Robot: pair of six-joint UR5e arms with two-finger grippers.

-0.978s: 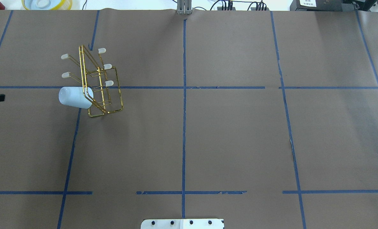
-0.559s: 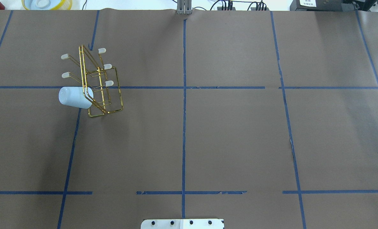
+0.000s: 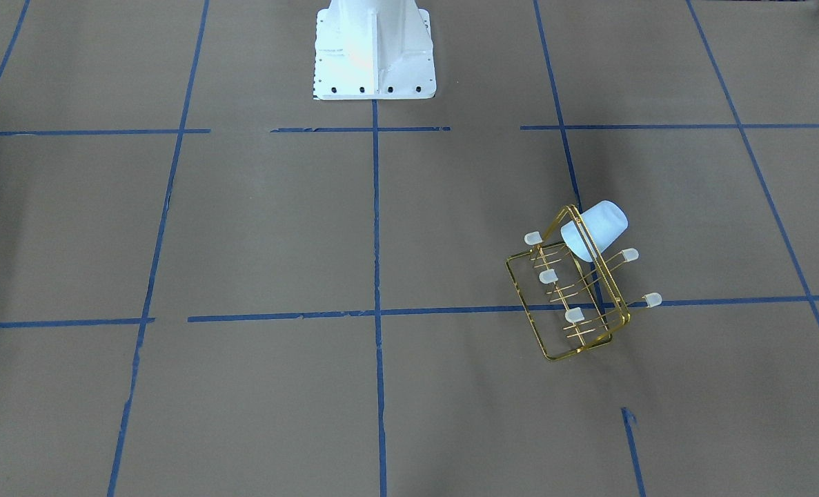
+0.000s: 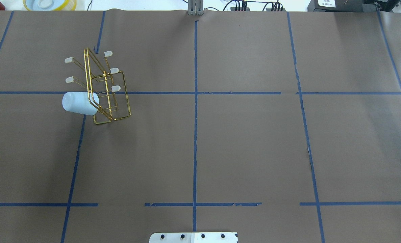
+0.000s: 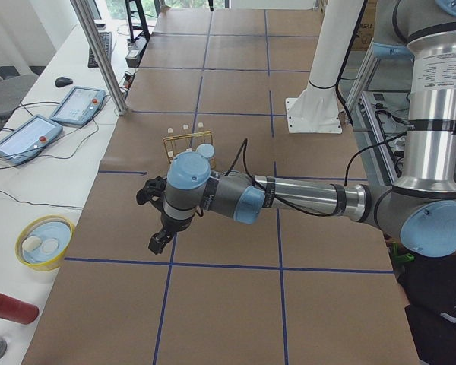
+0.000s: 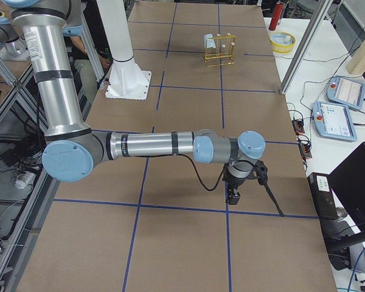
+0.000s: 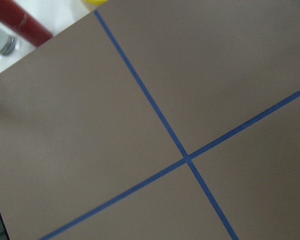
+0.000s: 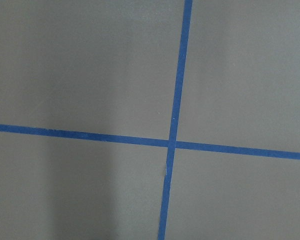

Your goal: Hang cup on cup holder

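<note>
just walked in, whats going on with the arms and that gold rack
Nothing is being held right now. The cup sits tilted on the cup holder, mouth against the wire frame, apparently slid over one prong. The five other capped prongs are bare. The left gripper and right gripper hover over bare table, well away from the cup holder. Whether they are open cannot be told.
</note>
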